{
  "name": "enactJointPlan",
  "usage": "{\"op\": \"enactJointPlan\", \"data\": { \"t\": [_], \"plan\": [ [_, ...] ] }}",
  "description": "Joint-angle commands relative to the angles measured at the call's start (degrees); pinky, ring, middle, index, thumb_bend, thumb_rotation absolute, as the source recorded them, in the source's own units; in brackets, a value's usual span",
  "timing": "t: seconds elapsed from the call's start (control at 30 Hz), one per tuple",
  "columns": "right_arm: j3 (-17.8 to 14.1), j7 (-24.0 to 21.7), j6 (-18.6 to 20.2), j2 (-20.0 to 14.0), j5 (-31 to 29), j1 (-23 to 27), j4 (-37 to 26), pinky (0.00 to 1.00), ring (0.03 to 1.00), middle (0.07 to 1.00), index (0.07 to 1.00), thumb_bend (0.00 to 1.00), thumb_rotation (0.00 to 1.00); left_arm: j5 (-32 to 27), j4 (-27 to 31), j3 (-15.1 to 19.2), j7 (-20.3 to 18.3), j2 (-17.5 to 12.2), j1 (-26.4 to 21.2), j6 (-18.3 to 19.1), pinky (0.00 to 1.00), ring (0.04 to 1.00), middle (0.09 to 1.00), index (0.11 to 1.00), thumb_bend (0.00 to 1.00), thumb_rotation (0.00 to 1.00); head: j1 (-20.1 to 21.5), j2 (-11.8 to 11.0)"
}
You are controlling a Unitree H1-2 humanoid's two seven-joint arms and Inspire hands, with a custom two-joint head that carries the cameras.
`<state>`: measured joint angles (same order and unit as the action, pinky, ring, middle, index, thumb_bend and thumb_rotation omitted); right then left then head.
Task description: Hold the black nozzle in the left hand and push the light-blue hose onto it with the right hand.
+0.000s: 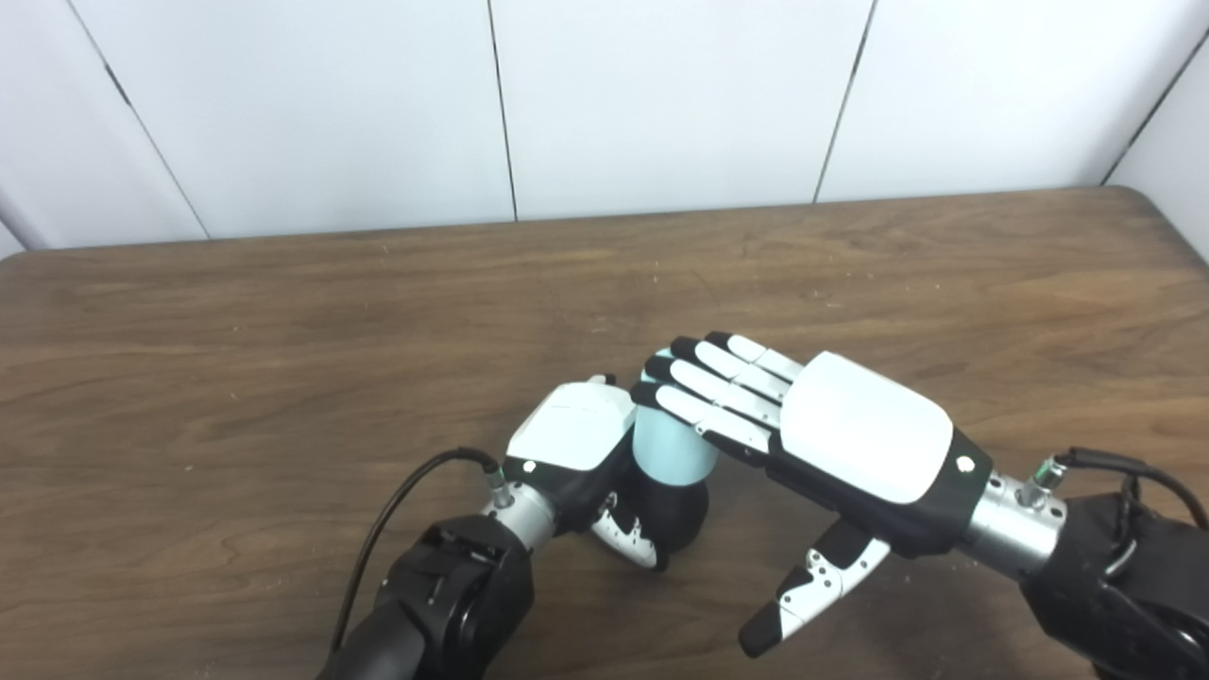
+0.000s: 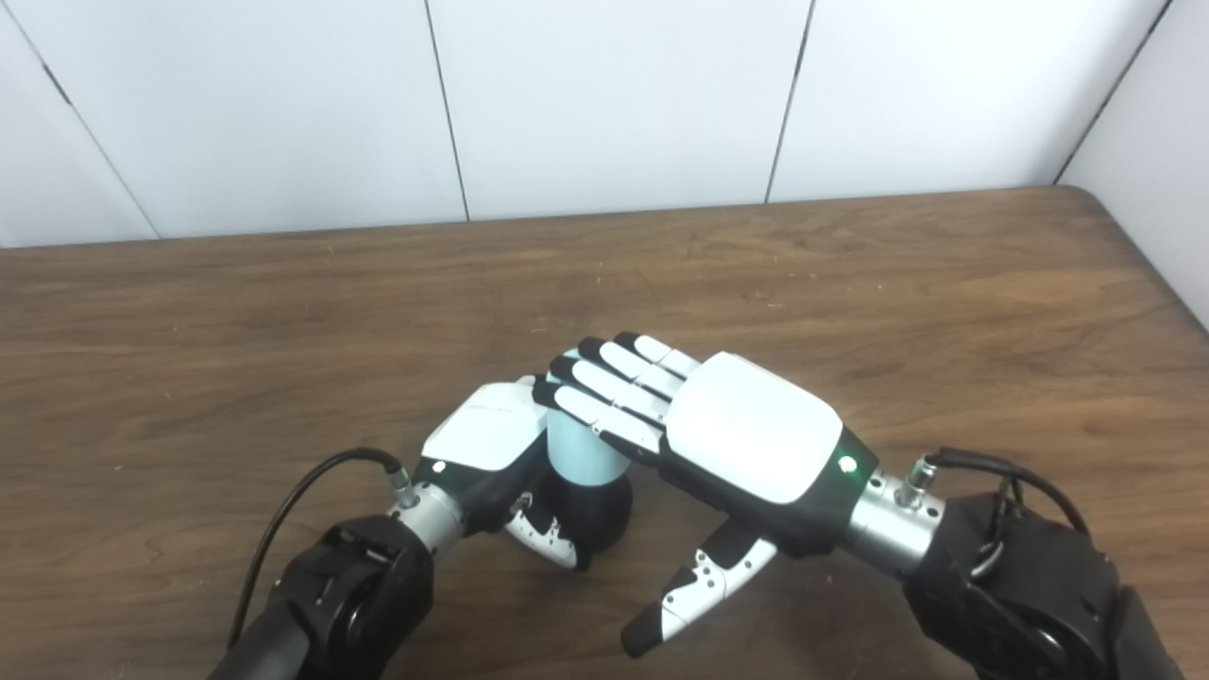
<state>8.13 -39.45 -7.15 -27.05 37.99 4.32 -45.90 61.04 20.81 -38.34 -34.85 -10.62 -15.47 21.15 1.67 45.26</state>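
- my left robot hand [image 1: 578,436] sits low in the centre of the frame, fingers wrapped round the black nozzle [image 1: 672,518]; thumb curls across the front of its rounded base, so it's clamped on that
- the nozzle stands upright on the wooden worktop [image 1: 283,340], just below the middle of the picture; only the dark bulbous bottom part shows
- the light-blue hose [image 1: 669,444] is a short pale cylinder standing straight up on top of the nozzle, touching it; how far it's seated I can't tell, though the join shows below my right fingers
- my right robot hand [image 2: 746,436] comes in from the lower right, back of the hand up, fingers [image 2: 614,392] stretched out flat and close together; the tips lie over the top end of the hose
- right thumb hangs down and away towards the bottom of the frame, touching nothing; so that hand is spread, pressing rather than gripping
- both hands nearly meet over the hose; a white panelled wall [image 1: 661,94] fills the upper part
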Motion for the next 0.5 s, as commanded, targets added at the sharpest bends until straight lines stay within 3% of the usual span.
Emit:
{"op": "enactJointPlan", "data": {
  "t": [0.0,0.47],
  "plan": [
    [0.94,-1.87,0.35,-1.53,-0.73,-1.36,0.16,1.0,1.0,1.0,0.979,0.63,1.0,-1.09,-2.98,-2.26,-6.72,-1.04,2.94,-0.51,1.0,0.689,0.534,0.446,0.52,0.0,0.26,0.11],
    [2.17,-3.55,2.23,-6.05,-4.25,-3.85,-0.25,1.0,1.0,1.0,0.986,0.63,1.0,-1.22,-2.6,-1.89,-6.82,-1.09,2.96,-0.42,1.0,0.7,0.547,0.44,0.51,0.0,0.41,0.6]
  ]
}}
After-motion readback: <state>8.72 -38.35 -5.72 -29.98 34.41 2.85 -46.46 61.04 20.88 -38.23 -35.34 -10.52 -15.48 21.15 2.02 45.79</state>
